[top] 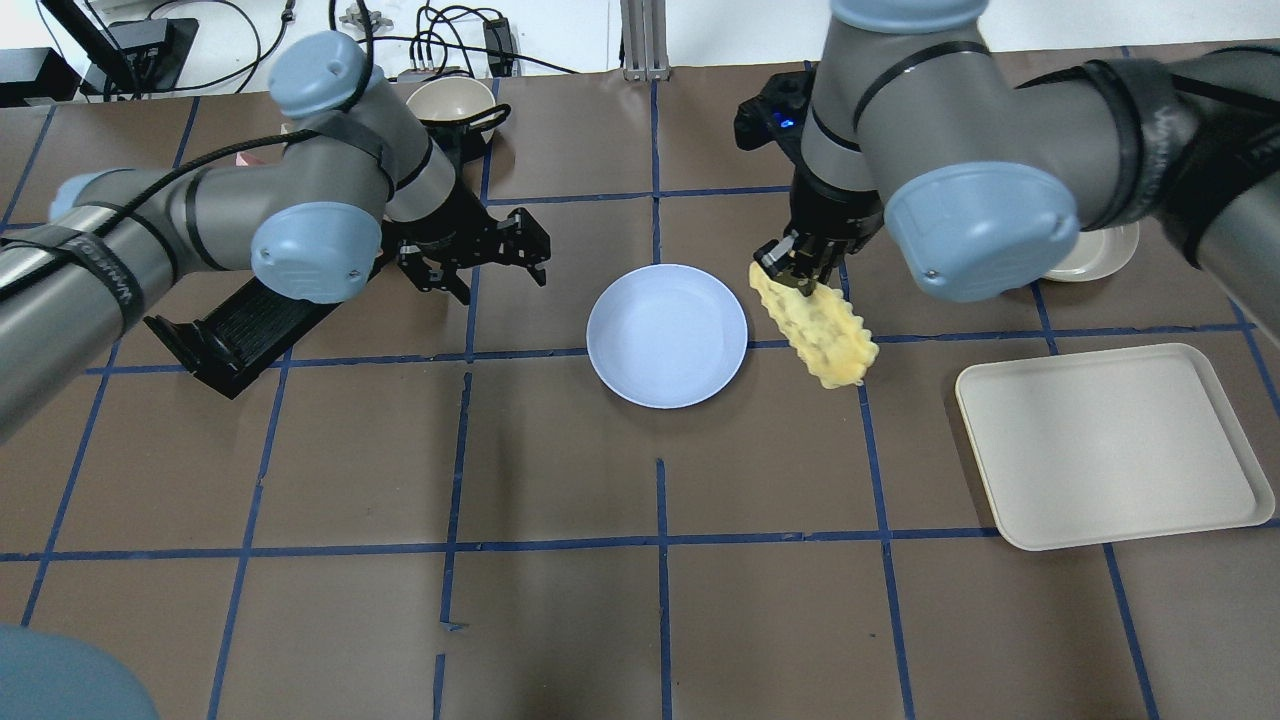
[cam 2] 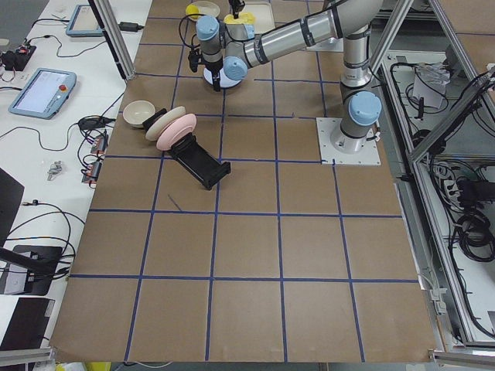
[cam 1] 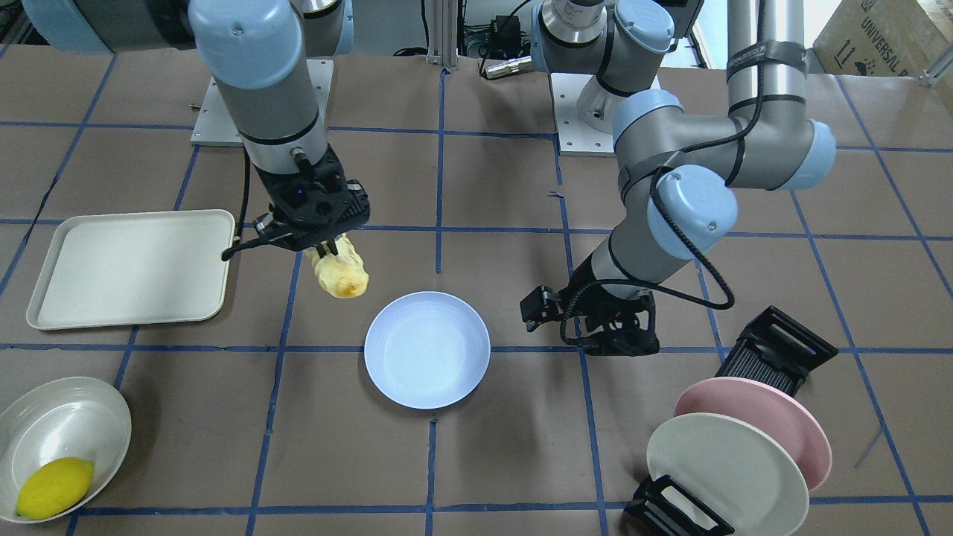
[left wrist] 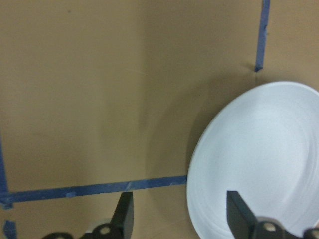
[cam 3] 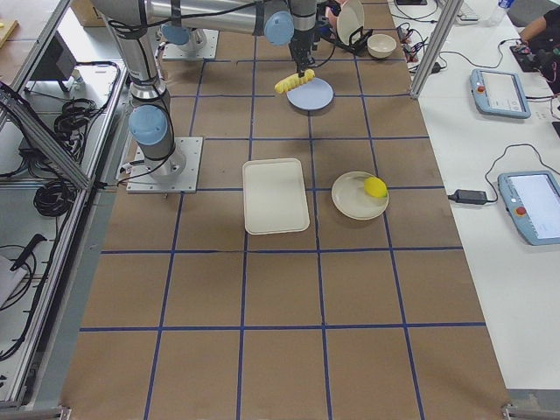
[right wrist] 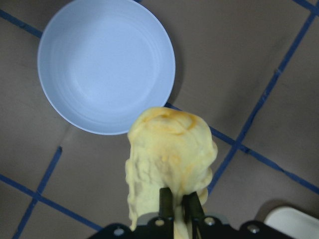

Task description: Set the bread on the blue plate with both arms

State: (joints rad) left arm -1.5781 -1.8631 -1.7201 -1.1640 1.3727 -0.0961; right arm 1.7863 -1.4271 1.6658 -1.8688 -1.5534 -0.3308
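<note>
The bread [cam 1: 341,274], a bumpy pale-yellow loaf, hangs tilted from my right gripper [cam 1: 325,249], which is shut on its upper end. It is above the table just beside the blue plate [cam 1: 426,350], not over it. In the overhead view the bread [top: 818,330] is to the right of the plate [top: 667,335]. The right wrist view shows the bread [right wrist: 169,149] in the jaws with the empty plate [right wrist: 105,64] beyond. My left gripper [cam 1: 555,327] is open and empty, low on the plate's other side. Its fingers [left wrist: 124,214] frame the plate's edge [left wrist: 259,159].
A cream tray [cam 1: 130,268] lies to the robot's right. An off-white bowl [cam 1: 67,417] holds a lemon [cam 1: 56,487]. A black rack [cam 1: 774,350] holds a pink plate [cam 1: 789,417] and an off-white plate [cam 1: 726,473] on the left arm's side.
</note>
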